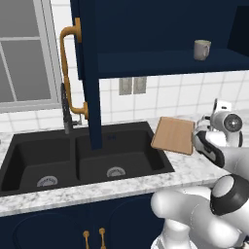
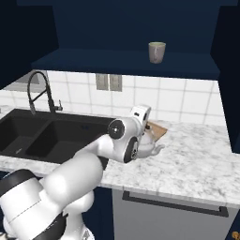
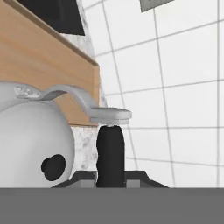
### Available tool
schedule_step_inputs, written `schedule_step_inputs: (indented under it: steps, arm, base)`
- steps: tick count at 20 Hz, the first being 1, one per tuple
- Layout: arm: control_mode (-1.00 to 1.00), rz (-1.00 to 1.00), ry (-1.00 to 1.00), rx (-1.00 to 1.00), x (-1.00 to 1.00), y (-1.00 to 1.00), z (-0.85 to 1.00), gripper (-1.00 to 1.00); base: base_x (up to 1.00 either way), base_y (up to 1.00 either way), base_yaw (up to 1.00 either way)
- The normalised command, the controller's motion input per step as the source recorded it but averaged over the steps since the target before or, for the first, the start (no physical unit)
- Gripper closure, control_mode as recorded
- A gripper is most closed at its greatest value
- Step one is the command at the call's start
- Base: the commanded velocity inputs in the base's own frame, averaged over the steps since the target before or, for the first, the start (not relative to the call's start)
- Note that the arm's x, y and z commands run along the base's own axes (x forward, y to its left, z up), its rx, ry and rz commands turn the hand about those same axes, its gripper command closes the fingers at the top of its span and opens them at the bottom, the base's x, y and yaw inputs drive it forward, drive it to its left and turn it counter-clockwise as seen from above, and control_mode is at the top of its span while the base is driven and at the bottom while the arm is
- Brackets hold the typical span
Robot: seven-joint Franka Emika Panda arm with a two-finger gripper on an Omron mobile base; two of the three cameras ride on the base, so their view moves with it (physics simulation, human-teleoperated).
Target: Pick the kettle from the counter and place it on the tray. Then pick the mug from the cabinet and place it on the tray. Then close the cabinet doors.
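The silver-grey kettle [image 3: 30,140] is close in the hand view, its dark lid knob low and its arched handle [image 3: 78,95] curving across. My gripper [image 3: 110,131] is shut on the handle's end, with its black grip between my fingers. In the right base view the kettle [image 2: 151,144] peeks out behind my wrist, at the near edge of the wooden tray [image 2: 158,127], spout to the right. The tray [image 1: 174,135] lies on the counter [image 2: 197,159] right of the sink. The mug [image 1: 202,49] stands on the cabinet shelf [image 1: 165,62]. The left cabinet door [image 1: 90,73] stands open.
A black double sink [image 1: 82,158] with a tall dark faucet [image 1: 65,109] lies left of the tray. The open door's long brass handle [image 1: 68,68] juts out over the sink. A wall outlet [image 1: 132,86] sits on the tiles. The right cabinet door [image 2: 230,70] stands open.
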Motion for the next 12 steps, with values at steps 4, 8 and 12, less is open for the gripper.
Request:
schedule_step_inputs:
  steps: [4,8,12]
  arm:
    - [-1.0,0.0,-0.01,0.09,0.39,0.35,0.08,1.0]
    - [-1.0,0.01,0.0,0.06,0.55,0.24,0.14,1.0]
    - [-1.0,0.05,0.06,0.06,0.56,0.17,0.02,1.0]
  base:
    - [0.0,0.0,0.0]
    - [0.0,0.0,0.0]
    - [0.0,0.0,0.0]
